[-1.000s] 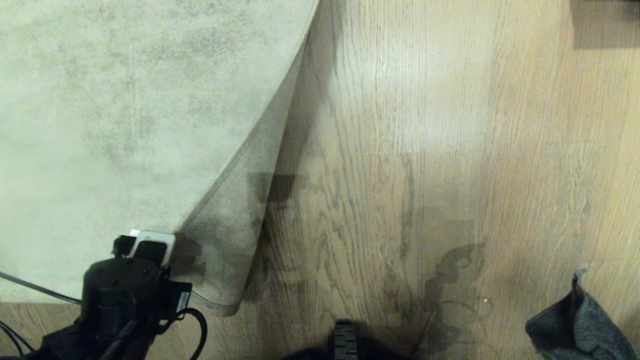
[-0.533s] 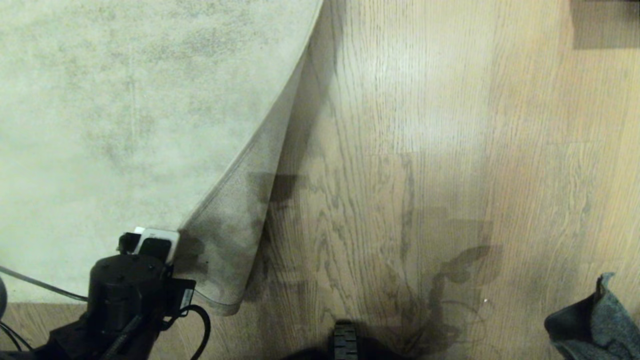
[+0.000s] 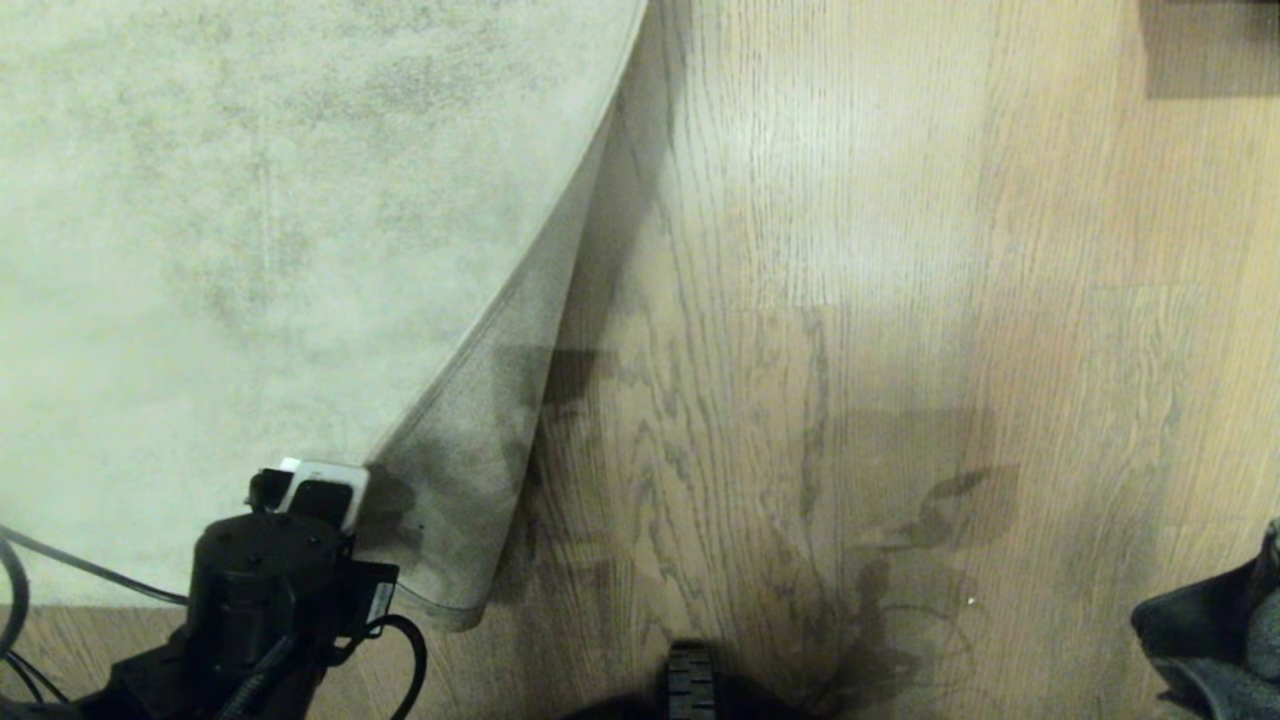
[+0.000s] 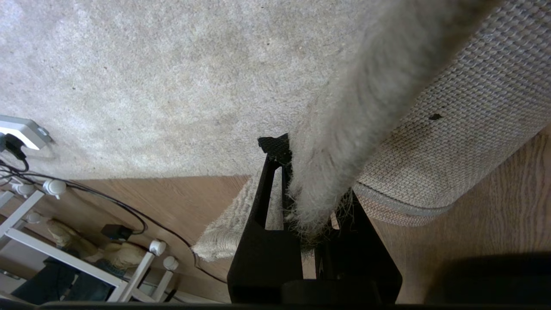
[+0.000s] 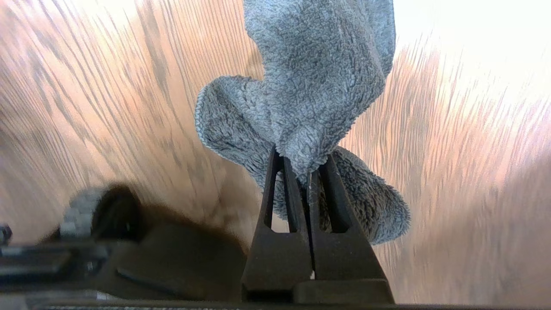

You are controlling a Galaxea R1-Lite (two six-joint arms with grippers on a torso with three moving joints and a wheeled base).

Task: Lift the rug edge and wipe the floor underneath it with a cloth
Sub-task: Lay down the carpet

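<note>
The rug (image 3: pixel 250 250) covers the left of the head view. Its edge (image 3: pixel 470 480) is folded up and over, showing the grey mesh backing (image 4: pixel 465 129). My left gripper (image 4: pixel 310 181) is shut on the rug edge (image 4: pixel 331 172) near the corner, and the left arm (image 3: pixel 265 580) sits at the bottom left. The wood-grain floor (image 3: pixel 850 250) lies bare to the right of the fold. In the right wrist view my right gripper (image 5: pixel 303 165) is shut on the grey-teal fuzzy cloth (image 5: pixel 310 77), which hangs above the floor (image 5: pixel 107 86). Only part of the cloth (image 3: pixel 1215 640) shows at the head view's bottom right edge.
A white power strip (image 4: pixel 21 131) lies on the rug, and black cables (image 4: pixel 129 215) and a white rack's legs (image 4: pixel 64 258) lie on the floor beyond the rug's near border. A dark furniture corner (image 3: pixel 1210 50) is at the far right. My base's wheel (image 3: pixel 690 685) shows at the bottom centre.
The cloth in my right gripper has moved right, nearly out of the head view. The left arm and the lifted rug edge have barely shifted.
</note>
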